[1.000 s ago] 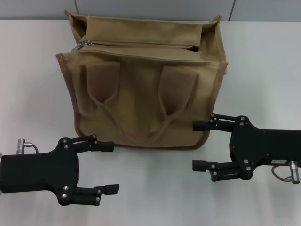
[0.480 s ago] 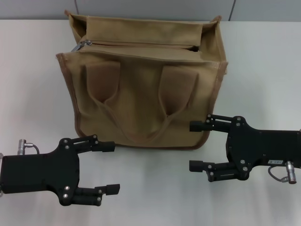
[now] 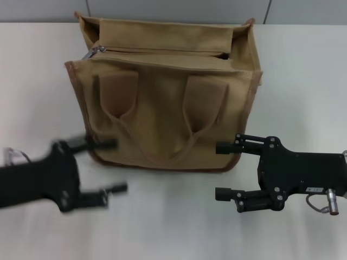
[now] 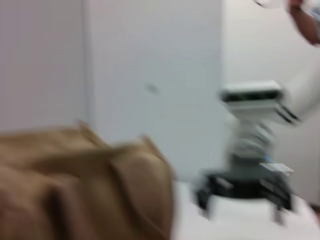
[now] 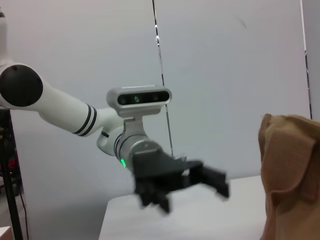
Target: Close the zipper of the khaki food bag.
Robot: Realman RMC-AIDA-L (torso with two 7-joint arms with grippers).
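The khaki food bag [image 3: 162, 103] stands upright at the middle of the white table, its handles hanging down the front face. The zipper [image 3: 162, 52] runs along the bag's top, with the silver pull tab [image 3: 93, 52] at the left end and a dark gap near the right end. My left gripper [image 3: 115, 166] is open and motion-blurred by the bag's lower left corner, not touching the bag. My right gripper [image 3: 218, 170] is open just off the lower right corner, fingers pointing left. The right wrist view shows the bag [image 5: 292, 170] and the left gripper [image 5: 185, 182] farther off.
The white table [image 3: 293, 70] extends to both sides of the bag and in front of it. A grey wall [image 3: 179, 10] runs behind the table. In the left wrist view the bag [image 4: 85, 190] is blurred and the right arm [image 4: 250, 150] stands beyond it.
My left gripper has moved fast away from the front edge toward the bag's lower left corner, still open. The right gripper has crept slightly left. The bag has not moved.
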